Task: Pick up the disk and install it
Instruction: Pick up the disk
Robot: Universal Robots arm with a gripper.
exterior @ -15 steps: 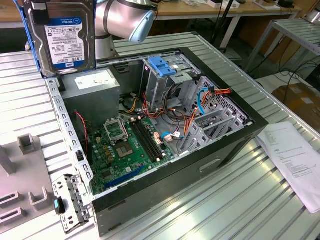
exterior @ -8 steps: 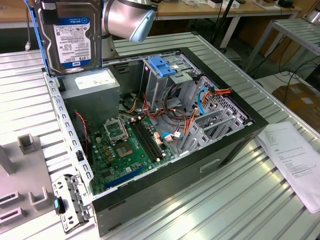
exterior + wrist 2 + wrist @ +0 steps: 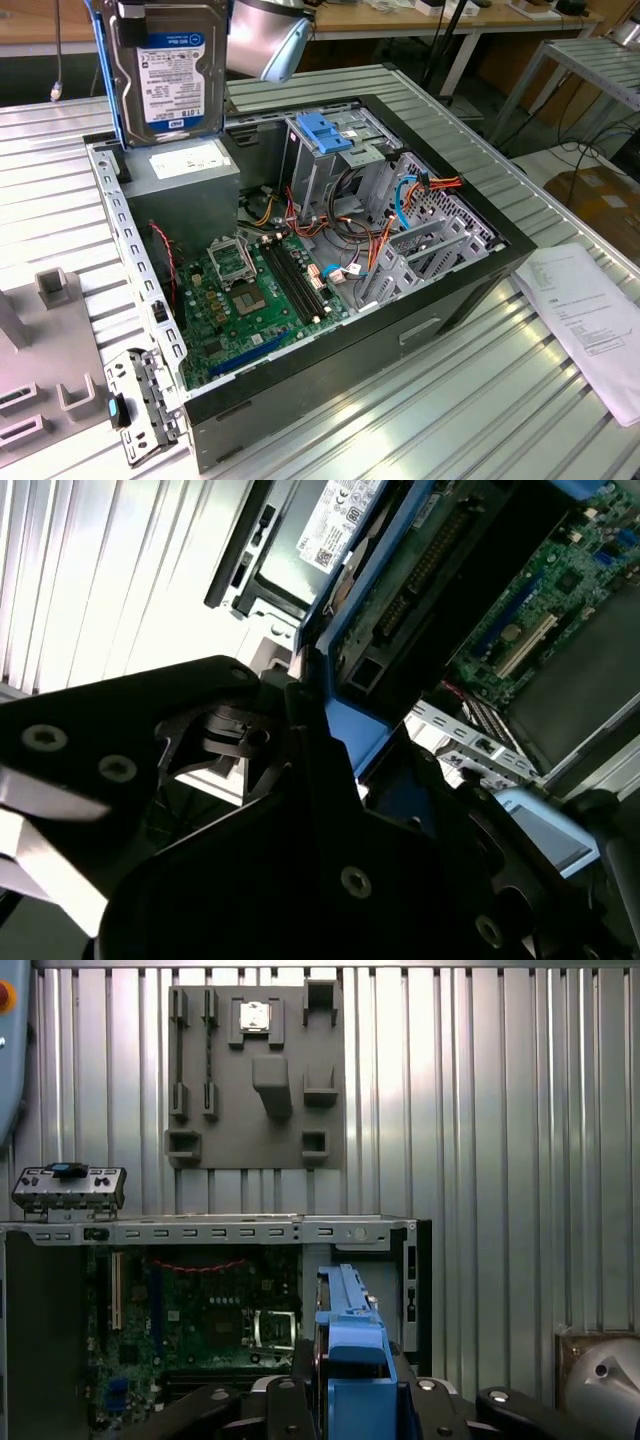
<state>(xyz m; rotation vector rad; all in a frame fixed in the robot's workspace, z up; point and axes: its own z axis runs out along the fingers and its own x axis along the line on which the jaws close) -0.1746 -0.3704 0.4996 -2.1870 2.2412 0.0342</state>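
Pincer [image 3: 348, 1385] clamped on one disk [image 3: 170, 70] | flat silver metal rectangle, blue plastic rails, white-and-blue label, upright above one open black computer case [image 3: 330, 390] | one green motherboard [image 3: 250, 295] inside | ribbed metal bench [image 3: 450, 425] beneath, one white paper sheet [image 3: 585, 320] on it

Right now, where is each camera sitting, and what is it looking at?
Exterior view: off the arm, looking down into the open black computer case; the silver-blue arm part shows beside the lifted flat silver-metal disk with blue side rails.
First wrist view: on the arm, looking past the black gripper and the disk, down at the case.
Second wrist view: on the arm, close behind the gripper, looking along the disk.
Both wrist views share the gripper holding the disk.
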